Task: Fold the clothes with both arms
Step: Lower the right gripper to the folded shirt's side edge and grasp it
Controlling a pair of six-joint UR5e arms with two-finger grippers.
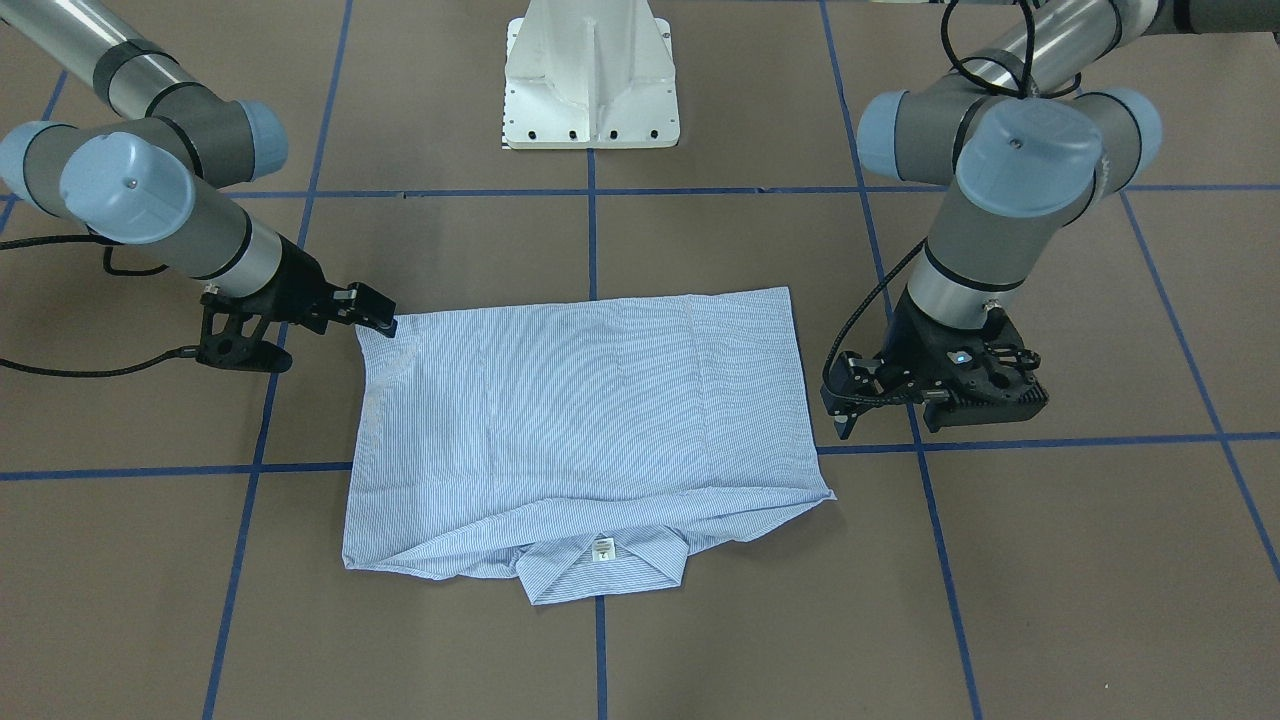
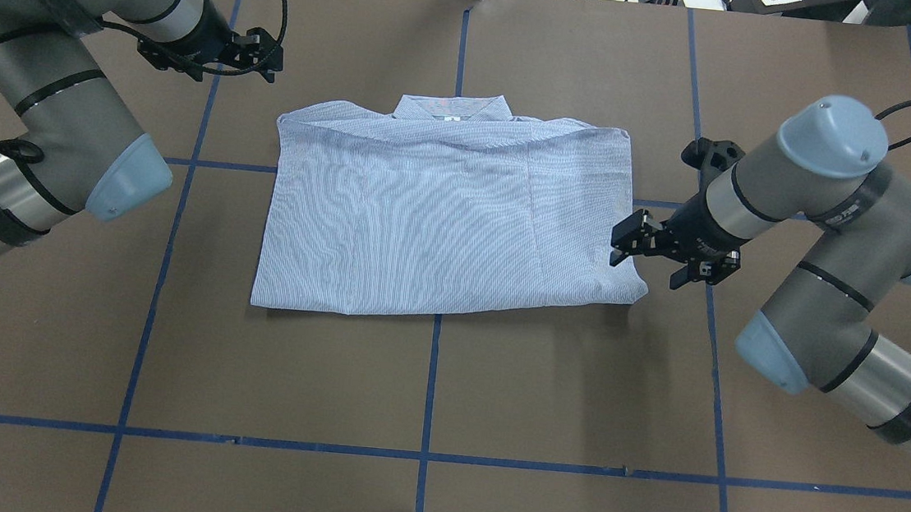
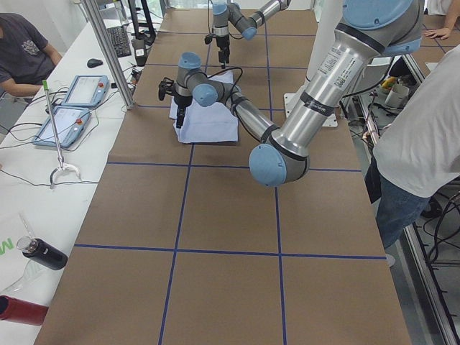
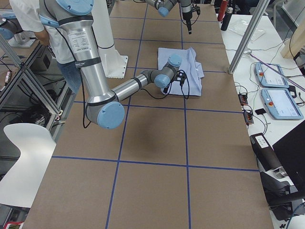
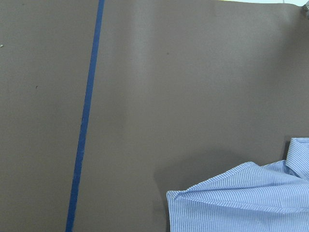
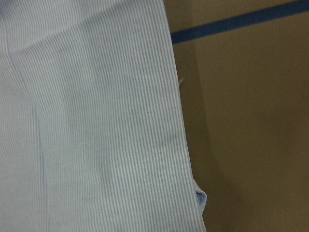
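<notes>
The light blue and white striped shirt point(image 1: 590, 400) lies flat on the brown table, folded into a rectangle point(image 2: 443, 214). Its collar point(image 1: 600, 570) and white neck label point(image 1: 602, 549) are at the edge far from the robot. My right gripper point(image 2: 618, 245) sits at the shirt's right edge near the near-right corner, fingers apart, holding nothing; it also shows in the front-facing view point(image 1: 380, 312). My left gripper point(image 2: 269, 54) hovers past the shirt's far-left corner, apart from the cloth and open point(image 1: 842, 420). The wrist views show only shirt point(image 6: 96, 121) and table, no fingers.
The white pedestal base point(image 1: 590, 90) stands at the robot's side of the table. Blue tape lines point(image 2: 431, 386) grid the brown surface. A side bench holds teach pendants point(image 3: 72, 108) and bottles point(image 3: 43, 253). A person point(image 3: 413, 144) stands by the robot.
</notes>
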